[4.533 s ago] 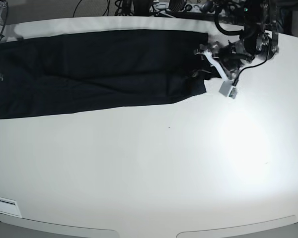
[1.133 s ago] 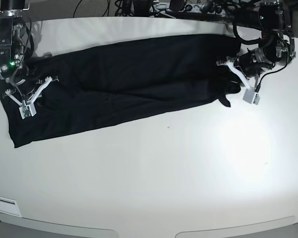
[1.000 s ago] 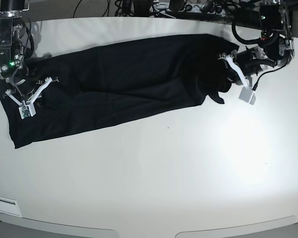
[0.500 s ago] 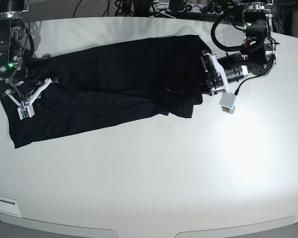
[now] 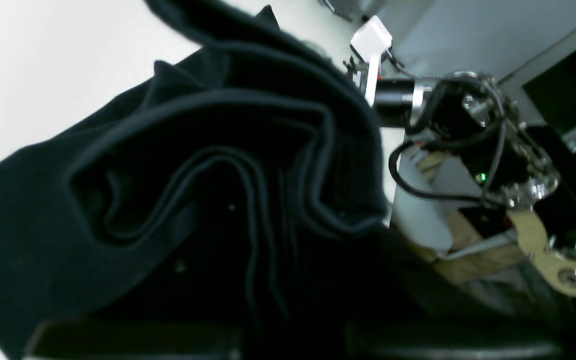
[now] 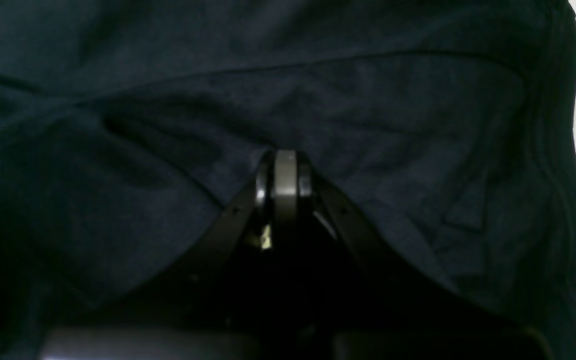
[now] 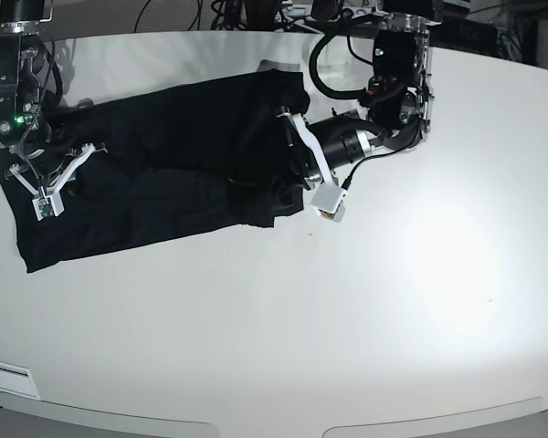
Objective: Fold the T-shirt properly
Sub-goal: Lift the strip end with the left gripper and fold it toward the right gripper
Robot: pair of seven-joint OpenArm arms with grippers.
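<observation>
Across the table's [image 7: 365,301] 10-o'clock quarter lies the T-shirt [image 7: 155,173]: soft, light, limp cloth, best pinched at hems or corners. My left gripper [image 7: 297,160] is clamped on its bunched 3-o'clock end; my right gripper [image 6: 284,172], closed, pins the 9-o'clock end. The table is smooth, white and glossy, with open room toward 6 o'clock.

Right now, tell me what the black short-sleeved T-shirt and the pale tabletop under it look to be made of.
Black short-sleeved T-shirt: soft knit cloth, probably cotton-like, matte. It drapes in rounded folds and shows stitched hems in the left wrist view, with no shine.

Pale tabletop: hard, smooth, off-white, perhaps laminate or painted board. It carries a broad soft glare patch, so semi-gloss; the exact material cannot be told.
</observation>
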